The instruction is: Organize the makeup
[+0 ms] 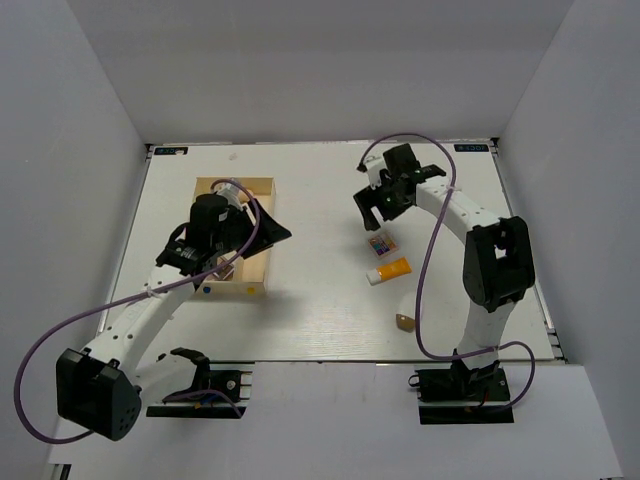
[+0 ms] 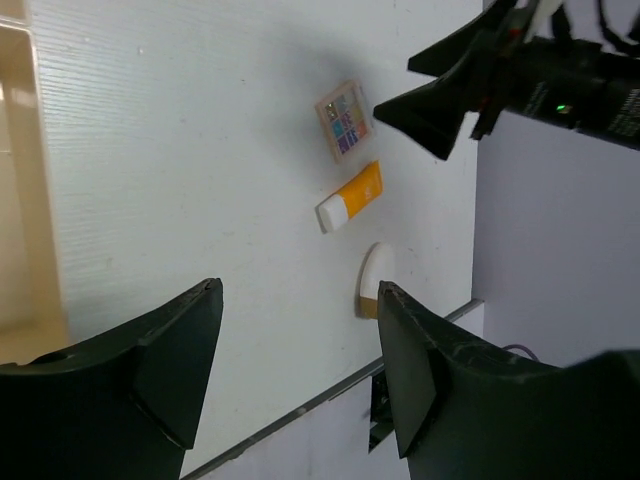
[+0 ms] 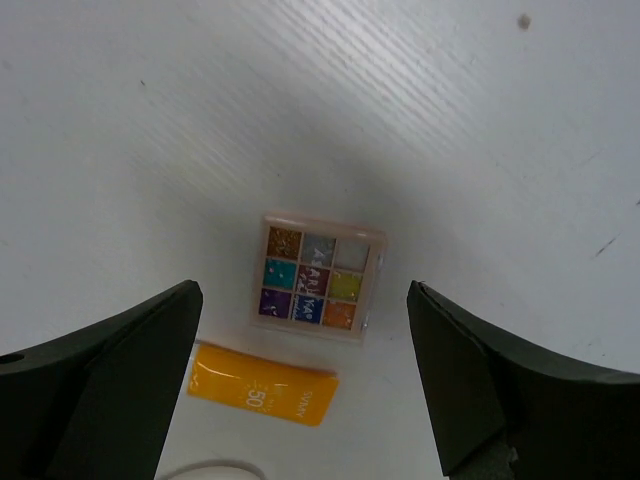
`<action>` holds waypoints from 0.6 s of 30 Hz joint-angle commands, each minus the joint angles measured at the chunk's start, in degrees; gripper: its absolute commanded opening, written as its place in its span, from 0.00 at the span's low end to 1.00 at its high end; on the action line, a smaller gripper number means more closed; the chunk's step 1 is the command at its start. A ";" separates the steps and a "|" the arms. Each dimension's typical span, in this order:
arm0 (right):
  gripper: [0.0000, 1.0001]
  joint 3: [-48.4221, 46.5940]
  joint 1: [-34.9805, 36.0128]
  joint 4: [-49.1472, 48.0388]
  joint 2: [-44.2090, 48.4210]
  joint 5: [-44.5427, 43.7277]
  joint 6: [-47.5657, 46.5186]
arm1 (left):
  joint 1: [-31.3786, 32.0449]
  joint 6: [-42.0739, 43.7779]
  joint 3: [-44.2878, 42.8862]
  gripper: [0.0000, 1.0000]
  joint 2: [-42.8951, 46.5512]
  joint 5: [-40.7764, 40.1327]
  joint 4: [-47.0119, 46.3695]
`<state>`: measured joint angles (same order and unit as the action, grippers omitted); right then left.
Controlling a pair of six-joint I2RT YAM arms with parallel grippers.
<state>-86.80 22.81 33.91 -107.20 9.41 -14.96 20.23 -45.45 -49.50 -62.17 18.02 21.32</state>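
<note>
White table (image 1: 320, 300): right gripper (image 1: 383, 205) hovering, fingers apart, over square multicolour palette (image 3: 315, 288), probably lining up pick; orange white-capped tube (image 3: 265, 397) lying just beside; left gripper (image 2: 300, 290), also spread, hanging by wooden box (image 1: 235, 181)

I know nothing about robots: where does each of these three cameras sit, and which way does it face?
Top external: above and behind the bases, looking down at the white table; both arms, left hand and right hand show.
Left wrist: on the left arm, looking across the table; its dark fingers frame the bottom.
Right wrist: on the right arm, looking down between its own fingers.
All three share the square multicolour palette and orange white-capped tube.
</note>
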 commanded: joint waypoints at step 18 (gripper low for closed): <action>0.89 5.60 -0.57 4.23 -5.74 -3.88 -4.99 | 2.97 -2.54 5.46 0.75 11.10 -6.07 2.67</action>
<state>-79.05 22.50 37.85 -111.59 3.97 -20.01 23.00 -47.29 -44.56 -52.97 13.32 22.79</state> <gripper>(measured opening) 0.889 0.749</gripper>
